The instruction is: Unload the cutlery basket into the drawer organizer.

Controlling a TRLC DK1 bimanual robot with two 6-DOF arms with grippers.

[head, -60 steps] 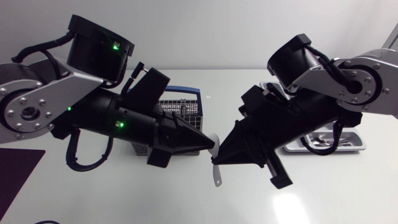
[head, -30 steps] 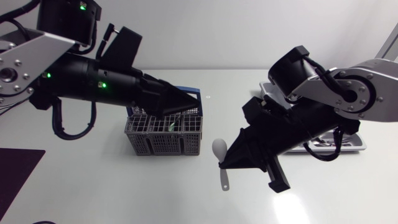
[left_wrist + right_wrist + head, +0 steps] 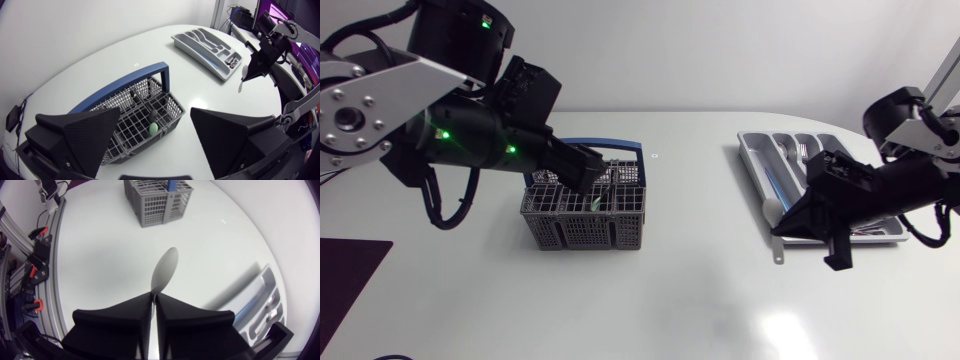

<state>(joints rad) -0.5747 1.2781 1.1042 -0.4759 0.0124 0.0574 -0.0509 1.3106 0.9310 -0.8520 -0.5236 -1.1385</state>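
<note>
- Right end effector [image 3: 780,228] is pinched narrow on a pale, matt plastic-looking spoon [image 3: 772,210]. The right wrist view shows both fingers closed on the handle, with the oval bowl sticking out ahead of the tips.
- In the head view the spoon hangs at the right of the frame, over the near left corner of the grey, multi-compartment plastic drawer organizer [image 3: 752,160]. Its handle end pokes out below the fingers, above the white worktop [image 3: 670,300]. It looks not yet released into any compartment.
- Left end effector [image 3: 155,112] stands wide apart and holds nothing. It sits directly above the grey lattice plastic cutlery basket [image 3: 582,228] with a blue hoop handle, left of centre in the head view.
- Inside the basket a small pale green piece [image 3: 154,128] shows in one cell, with darker pieces beside it that are too small to name.
- The organizer already holds some metal cutlery: a fork [image 3: 801,152] in an upper slot and a few pieces [image 3: 865,228] in the lower right compartment.
- Judged from this, the unloading is partly done. A few items are sorted, one spoon is about to be placed, and at least the green piece and its neighbours remain to be lifted out by the open left end effector.
</note>
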